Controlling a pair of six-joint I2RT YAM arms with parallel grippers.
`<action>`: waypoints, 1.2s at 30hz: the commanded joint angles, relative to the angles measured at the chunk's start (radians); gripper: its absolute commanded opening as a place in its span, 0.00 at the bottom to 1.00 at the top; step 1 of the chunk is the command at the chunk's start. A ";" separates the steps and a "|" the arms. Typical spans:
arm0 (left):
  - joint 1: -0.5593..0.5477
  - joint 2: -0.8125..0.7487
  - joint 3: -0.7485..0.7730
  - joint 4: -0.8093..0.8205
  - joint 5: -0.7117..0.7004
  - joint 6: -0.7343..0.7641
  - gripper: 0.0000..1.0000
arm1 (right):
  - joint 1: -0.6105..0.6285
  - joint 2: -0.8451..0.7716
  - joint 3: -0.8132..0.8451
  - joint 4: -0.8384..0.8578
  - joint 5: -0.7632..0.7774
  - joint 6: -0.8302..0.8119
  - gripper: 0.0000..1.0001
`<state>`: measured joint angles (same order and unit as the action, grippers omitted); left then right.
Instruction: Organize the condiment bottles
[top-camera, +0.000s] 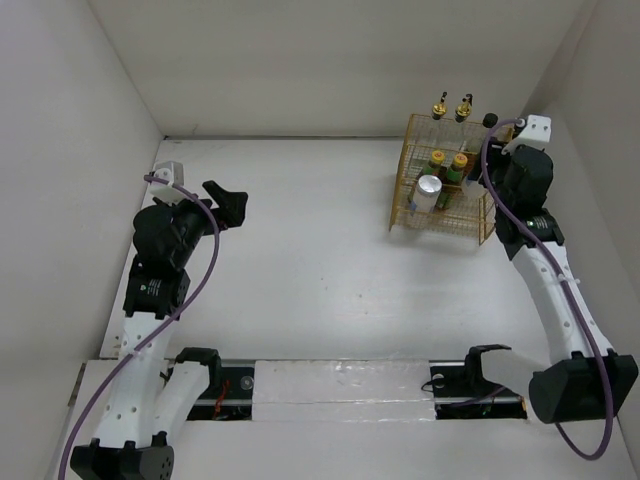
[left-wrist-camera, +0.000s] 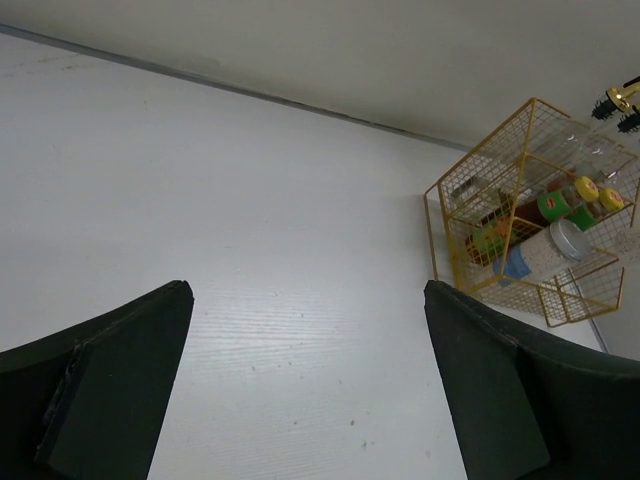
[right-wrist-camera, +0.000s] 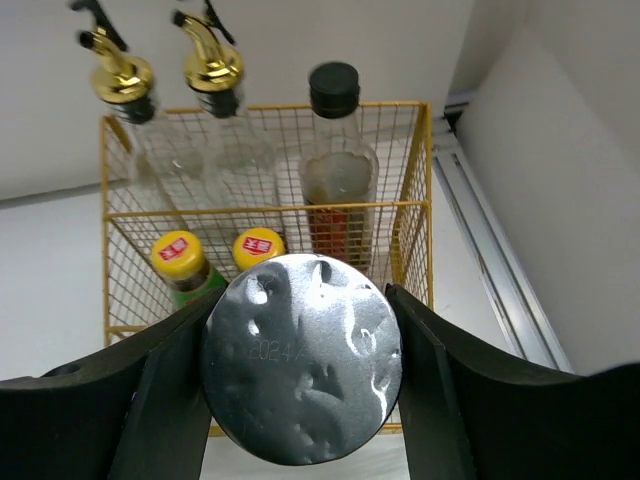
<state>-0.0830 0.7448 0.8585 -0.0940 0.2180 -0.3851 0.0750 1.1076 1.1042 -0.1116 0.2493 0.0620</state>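
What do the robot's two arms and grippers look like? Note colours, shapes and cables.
The left arm and right arm match: white perforated links, black joint housings, and a looping purple cable on each. Each gripper has two broad, matte-black fingers.

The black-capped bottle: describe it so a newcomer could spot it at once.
Find the yellow wire basket at the table's far right. Three tall bottles stand along its back; the black-capped bottle is rightmost, beside two clear gold-spouted bottles.

Overhead from behind, left wrist far, right wrist close, basket shared
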 joint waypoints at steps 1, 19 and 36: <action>0.003 -0.002 -0.001 0.045 0.017 0.020 0.99 | -0.030 0.009 0.025 0.078 -0.073 0.045 0.27; 0.003 0.044 0.008 0.036 0.026 0.020 1.00 | -0.064 0.084 -0.075 0.101 -0.116 0.055 0.27; 0.003 0.044 0.008 0.036 0.035 0.020 1.00 | -0.015 0.029 -0.118 0.078 -0.039 0.055 0.25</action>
<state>-0.0834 0.8024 0.8585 -0.0948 0.2359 -0.3756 0.0536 1.1343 0.9649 -0.1238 0.1627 0.1066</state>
